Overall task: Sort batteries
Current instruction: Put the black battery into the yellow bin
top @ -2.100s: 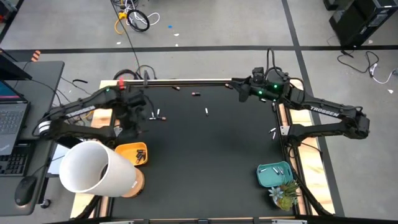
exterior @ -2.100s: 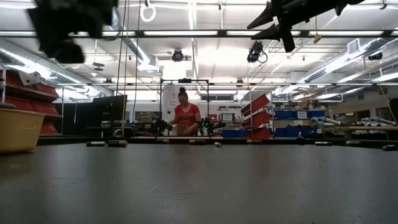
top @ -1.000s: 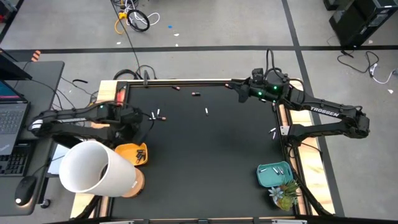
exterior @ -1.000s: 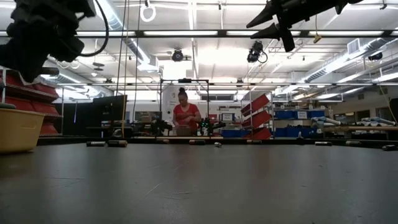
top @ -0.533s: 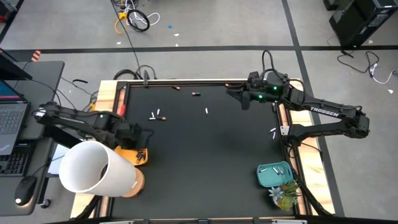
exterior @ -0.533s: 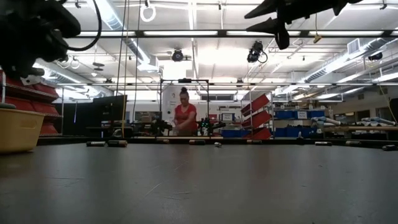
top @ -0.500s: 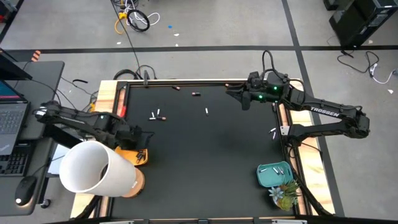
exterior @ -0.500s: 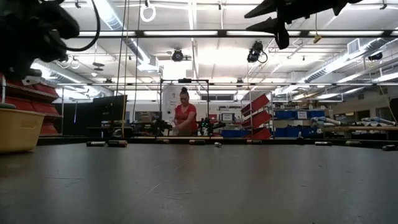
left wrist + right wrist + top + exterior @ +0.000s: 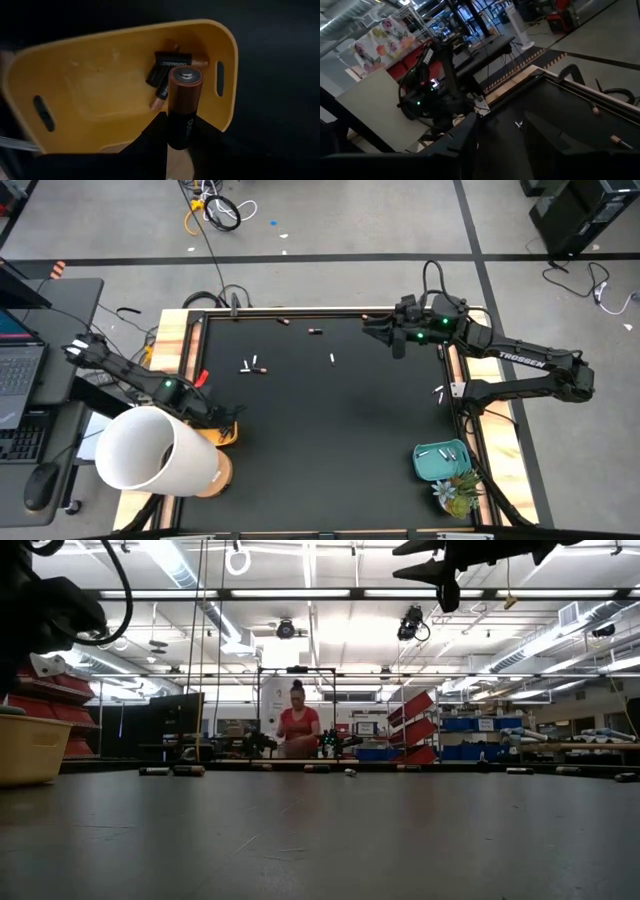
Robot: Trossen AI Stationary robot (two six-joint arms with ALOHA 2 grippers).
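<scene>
Left claw clamped on dark copper-topped battery, held upright over yellow plastic tray where like cells lie — likely for drop. Right claw apart, empty, above far desk edge. Loose batteries remain on black mat.

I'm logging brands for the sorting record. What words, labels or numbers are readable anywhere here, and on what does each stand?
"DURACELL": on a dark battery lying in the yellow tray.
"TROSSEN": on the right arm.
Lettering on the battery held in the left claw: too blurred to read.
</scene>
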